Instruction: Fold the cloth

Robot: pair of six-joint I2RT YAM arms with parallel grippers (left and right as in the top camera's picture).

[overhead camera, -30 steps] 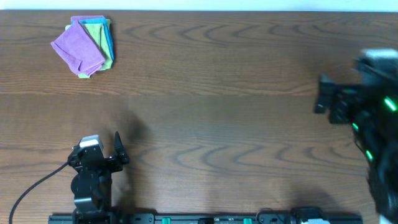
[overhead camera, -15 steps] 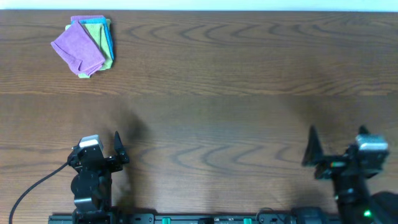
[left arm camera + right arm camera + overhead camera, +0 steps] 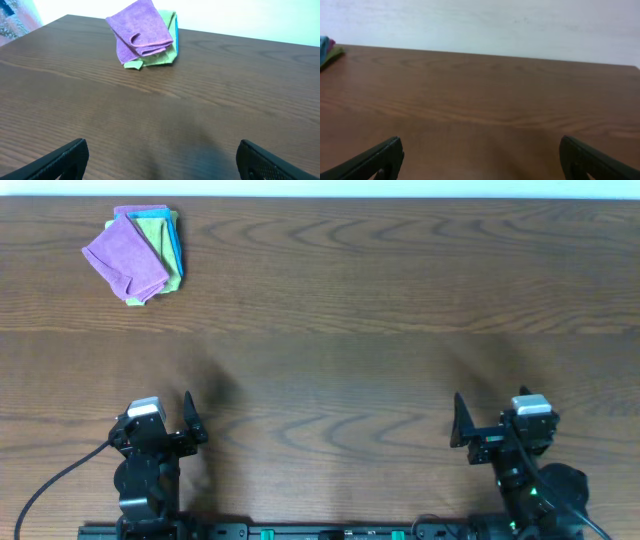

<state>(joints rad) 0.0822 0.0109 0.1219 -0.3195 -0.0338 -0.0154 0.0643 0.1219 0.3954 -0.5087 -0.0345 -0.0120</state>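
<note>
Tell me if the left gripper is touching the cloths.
Apart. The overhead view shows bare table between the left gripper and the cloths in the far corner.

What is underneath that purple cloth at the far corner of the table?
A green cloth and a blue cloth peek out beneath the purple cloth; anything further down is covered.

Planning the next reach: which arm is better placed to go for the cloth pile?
Left. The cloth pile lies on its side of the table, straight ahead of the open left claw; the right claw sees only the pile's edge.
</note>
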